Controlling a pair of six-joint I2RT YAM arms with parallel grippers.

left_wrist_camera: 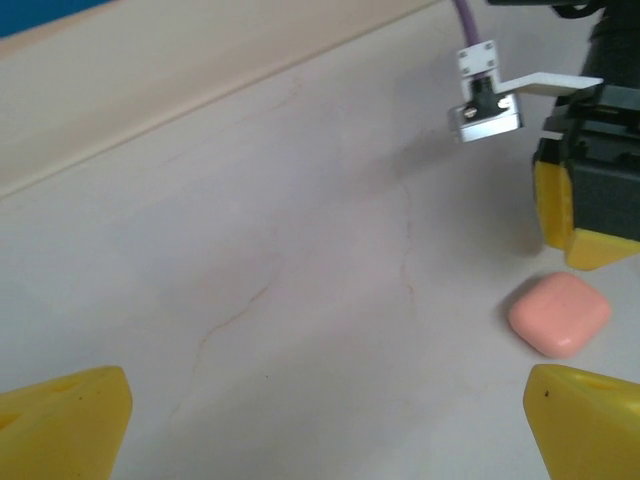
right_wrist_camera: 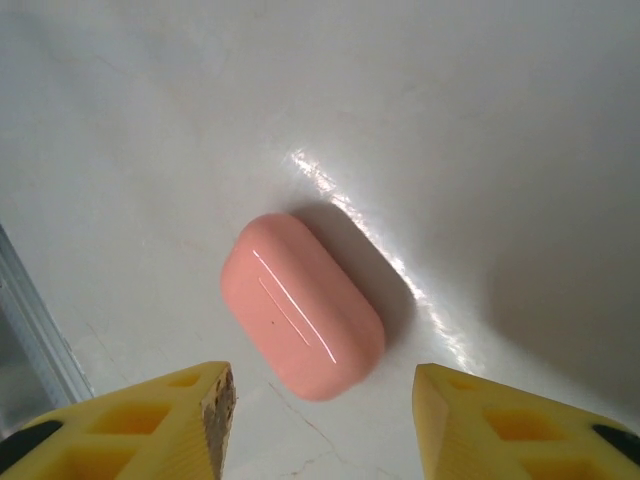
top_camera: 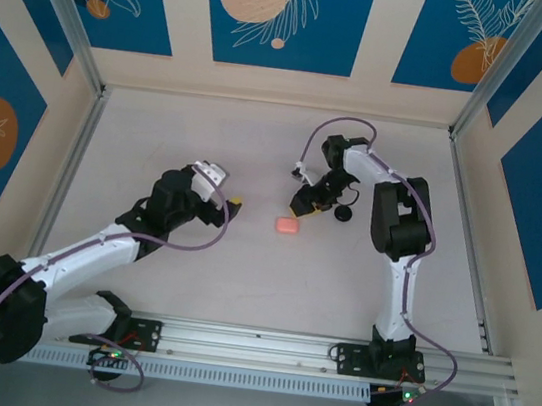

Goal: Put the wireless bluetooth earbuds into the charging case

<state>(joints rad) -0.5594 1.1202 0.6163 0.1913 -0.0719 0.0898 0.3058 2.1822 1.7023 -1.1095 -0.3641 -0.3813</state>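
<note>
Risks first. The charging case [right_wrist_camera: 302,305] is glossy and rounded, and it lies skewed to my right gripper [right_wrist_camera: 325,420]'s closing line. If I close now, I judge the pads catch its corners, so it either spins or squirts out across the table [right_wrist_camera: 480,120]. It sits flat on the table with little side wall to grab. If I come down too shallow I pinch only the curved top and it pops free; too deep and my fingertips grind into the table. The lid looks shut, so it has to be opened before any earbud goes in, and a one-sided grip could make that awkward.

Right gripper: fingers apart, wider than the case, holding and touching nothing. The case is just ahead of the tips, roughly centred between them.

Left gripper [left_wrist_camera: 325,430]: fingers wide apart, empty. The case is ahead of it and off toward its right finger, near but apart. If both arms converge on the case they could collide.
</note>
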